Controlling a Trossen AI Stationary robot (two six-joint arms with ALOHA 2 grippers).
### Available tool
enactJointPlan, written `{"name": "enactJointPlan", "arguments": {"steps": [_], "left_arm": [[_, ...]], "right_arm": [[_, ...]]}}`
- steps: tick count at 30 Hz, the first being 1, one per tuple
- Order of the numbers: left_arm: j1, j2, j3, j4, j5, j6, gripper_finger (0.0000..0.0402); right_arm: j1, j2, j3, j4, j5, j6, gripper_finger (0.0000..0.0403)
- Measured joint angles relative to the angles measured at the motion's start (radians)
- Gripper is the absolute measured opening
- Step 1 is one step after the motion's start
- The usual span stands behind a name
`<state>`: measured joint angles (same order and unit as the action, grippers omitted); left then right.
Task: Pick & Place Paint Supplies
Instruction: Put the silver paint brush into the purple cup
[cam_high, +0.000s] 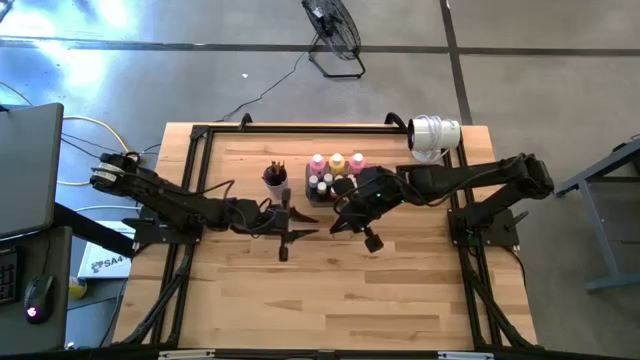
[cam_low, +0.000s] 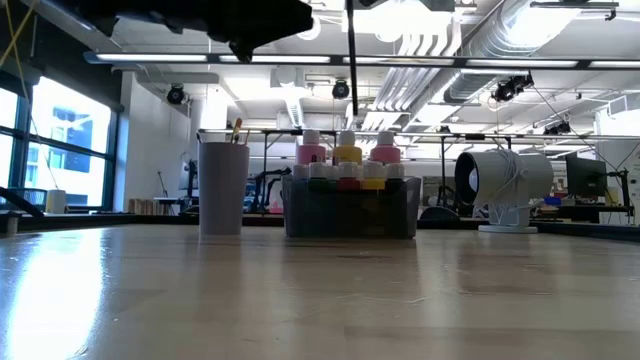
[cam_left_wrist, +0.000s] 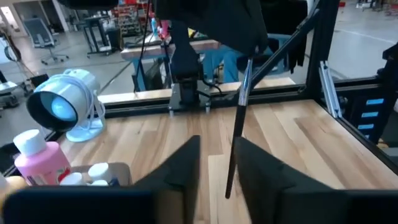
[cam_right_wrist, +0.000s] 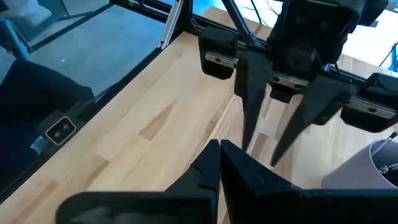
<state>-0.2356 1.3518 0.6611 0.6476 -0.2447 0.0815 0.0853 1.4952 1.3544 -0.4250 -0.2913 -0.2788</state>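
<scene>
As the high view looked down, both grippers met at frame centre below the tray (cam_high: 312, 196), which held the bottles (cam_high: 337, 163), with a cup (cam_high: 274, 178) beside it. The low view showed a brush (cam_low: 352, 50) hanging upright above the bottles (cam_low: 347, 153). The left wrist view showed the left gripper (cam_left_wrist: 214, 163) with fingers parted around the brush (cam_left_wrist: 237, 134), not gripping it, while the right gripper above held its top. The right wrist view showed the right gripper (cam_right_wrist: 220, 154) with fingers pressed together, and the left gripper (cam_right_wrist: 281, 138) spread.

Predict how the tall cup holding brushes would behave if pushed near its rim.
The cup looks tall and narrow, so it would probably tip rather than slide. The brushes standing above its rim likely make it slightly top-heavy.
</scene>
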Motion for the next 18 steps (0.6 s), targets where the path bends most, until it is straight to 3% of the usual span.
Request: {"name": "enactJointPlan", "arguments": {"steps": [9,18], "left_arm": [[0.000,0.027,0.087,-0.099,0.003,-0.029,0.0211],[0.000,0.109,0.167,-0.104,0.030,-0.008,0.0225]], "right_arm": [[0.000,0.001,0.000,0.025,0.002,-0.002,0.0003],[0.000,0.002,0.000,0.033,0.003,-0.006,0.0003]]}}
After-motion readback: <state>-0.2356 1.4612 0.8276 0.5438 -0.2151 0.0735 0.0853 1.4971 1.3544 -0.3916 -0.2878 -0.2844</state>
